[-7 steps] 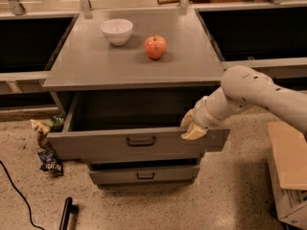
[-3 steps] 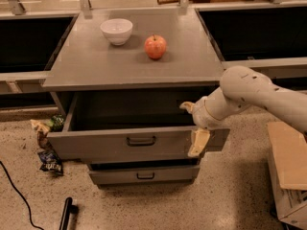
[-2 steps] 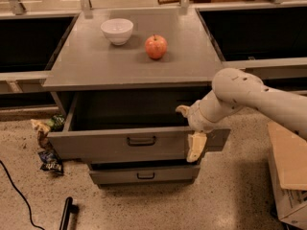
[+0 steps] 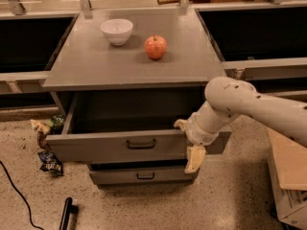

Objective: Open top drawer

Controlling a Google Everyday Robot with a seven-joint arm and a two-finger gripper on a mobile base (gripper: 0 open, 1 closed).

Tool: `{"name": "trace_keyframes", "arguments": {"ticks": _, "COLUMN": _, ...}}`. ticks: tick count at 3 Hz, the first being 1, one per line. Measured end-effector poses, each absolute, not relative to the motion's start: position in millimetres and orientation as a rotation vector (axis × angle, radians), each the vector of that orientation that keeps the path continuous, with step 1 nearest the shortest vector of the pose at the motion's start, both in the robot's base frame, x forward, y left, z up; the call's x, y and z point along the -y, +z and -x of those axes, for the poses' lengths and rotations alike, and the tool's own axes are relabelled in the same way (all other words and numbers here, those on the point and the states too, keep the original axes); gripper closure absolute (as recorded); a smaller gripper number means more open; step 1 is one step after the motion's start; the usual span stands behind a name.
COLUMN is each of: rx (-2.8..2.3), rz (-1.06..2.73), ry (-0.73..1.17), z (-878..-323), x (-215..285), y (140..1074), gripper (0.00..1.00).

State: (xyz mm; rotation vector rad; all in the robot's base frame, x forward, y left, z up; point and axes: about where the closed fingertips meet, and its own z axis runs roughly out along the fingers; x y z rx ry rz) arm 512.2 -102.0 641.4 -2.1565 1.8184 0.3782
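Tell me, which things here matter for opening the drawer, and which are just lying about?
Job: top drawer, pulled out; gripper at its front's right end, fingers apart.
Lying about: bowl and apple on the cabinet top; wrappers and cable on the floor.

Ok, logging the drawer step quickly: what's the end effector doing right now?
End effector: open, holding nothing, fingers spread at the right end of the pulled-out top drawer, one over its front edge, one hanging in front of it.
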Motion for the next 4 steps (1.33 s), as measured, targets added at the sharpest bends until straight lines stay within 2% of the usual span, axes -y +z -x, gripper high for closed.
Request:
{"name": "trace_keyframes", "arguments": {"ticks": 2, "rx": -1.833, "rz": 2.155, "ry": 0.362, "z": -501.8, "x": 102.2, "y": 657.8, "gripper": 0.66}}
{"name": "trace_keyframes", "arguments": {"ticks": 3, "rx": -1.853, "rz": 2.148, "ry": 0.355, "z": -475.6, "x": 99.4, "y": 665.0, "gripper": 0.62}}
{"name": "trace_keyframes", "arguments": {"ticks": 4, "rx": -1.856, "rz": 2.159, "ry": 0.360, "z": -470.4, "x": 99.6, "y": 662.4, "gripper": 0.38}}
